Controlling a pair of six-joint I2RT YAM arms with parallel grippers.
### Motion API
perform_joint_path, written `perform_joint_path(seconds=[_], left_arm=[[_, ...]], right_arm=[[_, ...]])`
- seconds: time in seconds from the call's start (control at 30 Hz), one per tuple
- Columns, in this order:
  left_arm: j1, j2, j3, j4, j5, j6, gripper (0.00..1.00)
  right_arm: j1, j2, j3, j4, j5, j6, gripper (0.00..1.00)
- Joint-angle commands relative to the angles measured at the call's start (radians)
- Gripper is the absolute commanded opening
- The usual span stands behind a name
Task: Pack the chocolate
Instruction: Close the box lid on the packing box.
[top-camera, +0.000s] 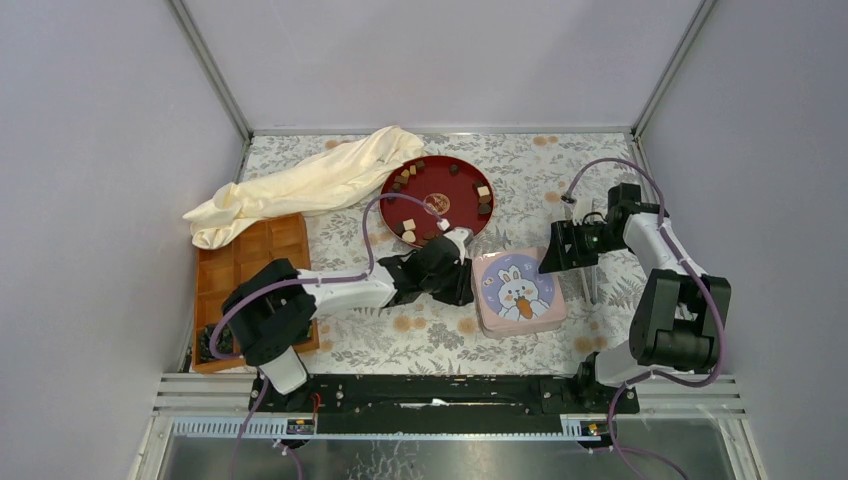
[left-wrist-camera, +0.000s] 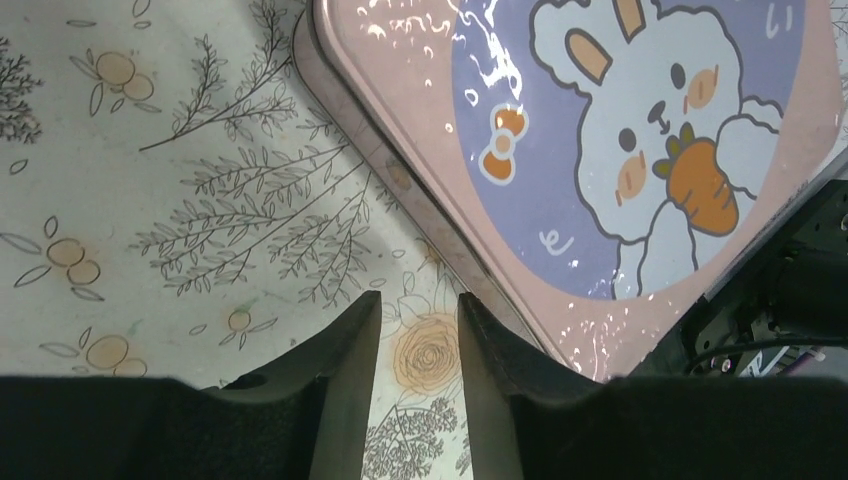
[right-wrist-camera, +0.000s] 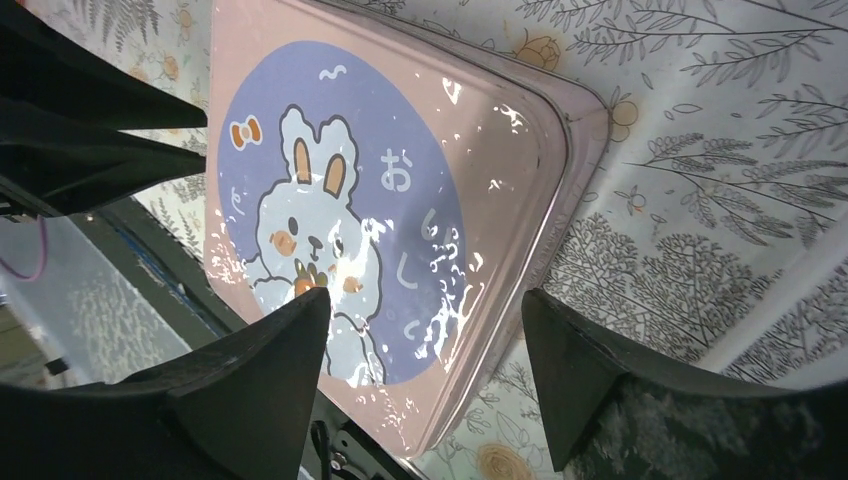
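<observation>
Several small brown, tan and cream pieces of chocolate (top-camera: 483, 190) lie on a round red plate (top-camera: 450, 185) at the back centre. In front of it sits a pink tin (top-camera: 517, 290) with its bunny lid on. My left gripper (top-camera: 466, 283) is low at the tin's left edge. In the left wrist view the left gripper (left-wrist-camera: 418, 305) is open, only the flowered cloth showing between its fingers, the tin (left-wrist-camera: 600, 150) just to its right. My right gripper (top-camera: 550, 260) hovers at the tin's right back corner. Seen from the right wrist, that gripper (right-wrist-camera: 425, 300) is wide open over the lid (right-wrist-camera: 400, 200), holding nothing.
A cream cloth (top-camera: 310, 185) lies bunched at the back left. A brown wooden compartment tray (top-camera: 250, 265) runs along the left side, with dark coiled items (top-camera: 210, 345) at its near end. Grey walls close in on both sides and the back.
</observation>
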Motion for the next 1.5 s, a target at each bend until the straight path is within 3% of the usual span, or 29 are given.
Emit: perform_joint_path(seconds=[0.0,0.37,0.73,1.07,1.37,1.47], left_arm=[[-0.003,-0.048,-0.032,0.052,-0.002,-0.001,0.42],[-0.003,0.089,0.056,0.055,0.075,0.006,0.42],[-0.003,0.106,0.095,0.023,0.067,0.022,0.41],[0.000,0.114,0.108,0.016,0.064,0.028,0.41],[0.011,0.124,0.126,-0.008,0.067,0.041,0.41],[0.012,0.124,0.130,-0.011,0.067,0.043,0.41]], right_arm=[[-0.007,0.044,0.019,0.013,-0.078,0.038,0.76],[-0.007,0.156,0.060,-0.027,-0.117,0.028,0.71],[-0.009,0.008,0.056,-0.076,-0.159,0.000,0.66],[-0.009,0.016,0.077,-0.137,-0.243,-0.014,0.64],[-0.015,0.101,0.095,-0.201,-0.340,-0.060,0.48],[-0.018,0.096,0.084,-0.170,-0.323,-0.029,0.37]])
